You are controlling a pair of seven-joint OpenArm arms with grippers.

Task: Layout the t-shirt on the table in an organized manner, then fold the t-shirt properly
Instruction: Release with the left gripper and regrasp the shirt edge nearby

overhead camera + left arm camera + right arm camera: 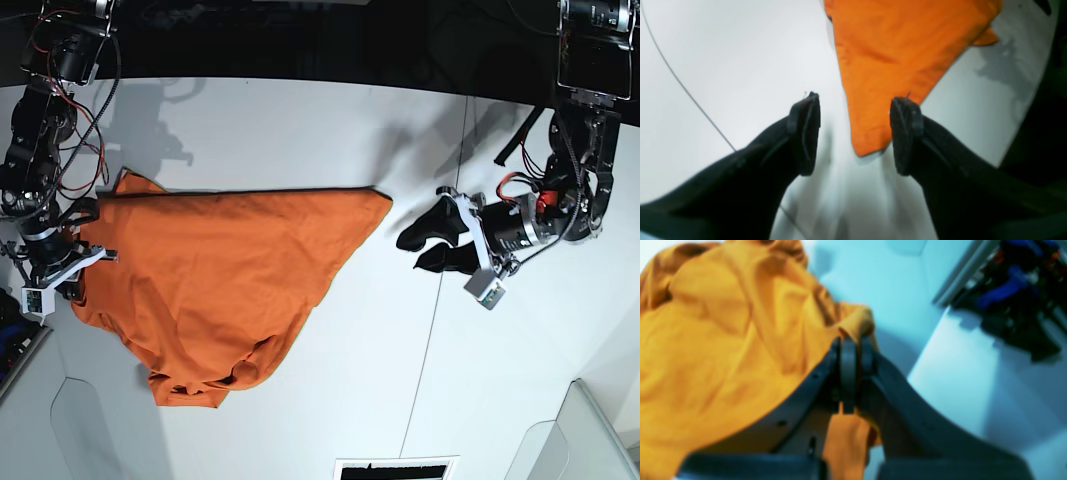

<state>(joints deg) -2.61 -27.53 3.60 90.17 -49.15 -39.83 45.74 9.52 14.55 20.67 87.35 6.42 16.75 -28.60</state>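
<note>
The orange t-shirt (pixel 220 275) lies on the white table (pixel 330 380), spread toward the left with one corner pointing right and a bunched edge at the front. My right gripper (pixel 80 245) is at the shirt's left edge; in the right wrist view its jaws (pixel 853 353) are shut on a fold of the shirt (pixel 723 340). My left gripper (pixel 422 245) is open and empty, a little right of the shirt's pointed corner. In the left wrist view that corner (pixel 873 133) lies between the open fingers (pixel 805 133).
A thin dark seam (pixel 440 290) crosses the table near my left arm and shows in the left wrist view (pixel 690 96). The table's back edge (pixel 300 82) meets a dark background. Clear panels stand at the front corners (pixel 90 420).
</note>
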